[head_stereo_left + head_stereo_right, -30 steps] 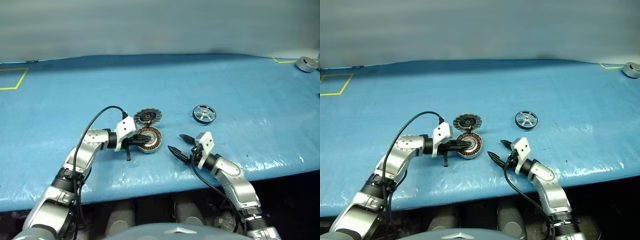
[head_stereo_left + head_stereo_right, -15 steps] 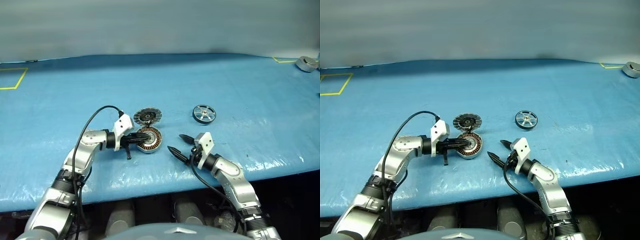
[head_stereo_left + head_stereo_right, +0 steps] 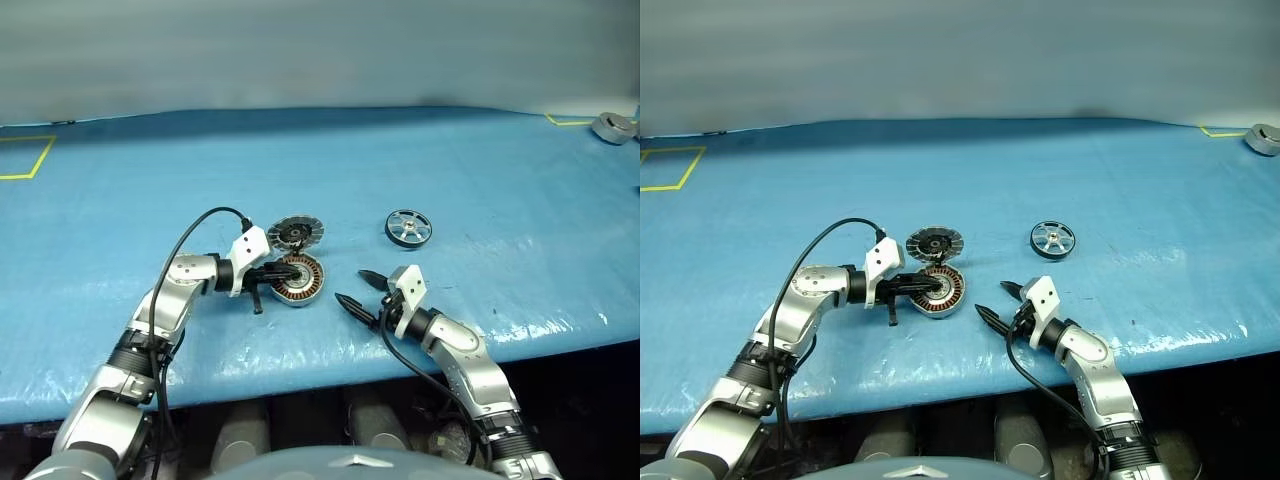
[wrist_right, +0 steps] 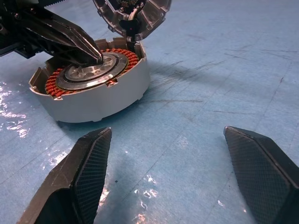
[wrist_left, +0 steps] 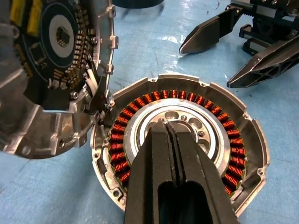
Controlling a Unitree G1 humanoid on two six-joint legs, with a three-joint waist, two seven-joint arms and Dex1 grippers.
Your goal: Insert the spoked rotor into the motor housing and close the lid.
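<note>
The left gripper (image 3: 283, 272), shut and empty, presses the housing (image 3: 300, 279) hub; the right gripper (image 3: 360, 288) gapes, empty. Fetching the rotor (image 3: 408, 227) could jog the lid (image 3: 296, 233) shut.

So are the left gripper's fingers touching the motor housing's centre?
Touching. In the right wrist view the shut fingers of the left gripper rest their tips on the silver hub of the motor housing, with no gap showing.

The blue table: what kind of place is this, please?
Probably a robot test bench for assembly work, not a home. The blue table carries yellow tape marks, and loose motor parts lie on it: an opened motor housing and a spoked rotor.
</note>
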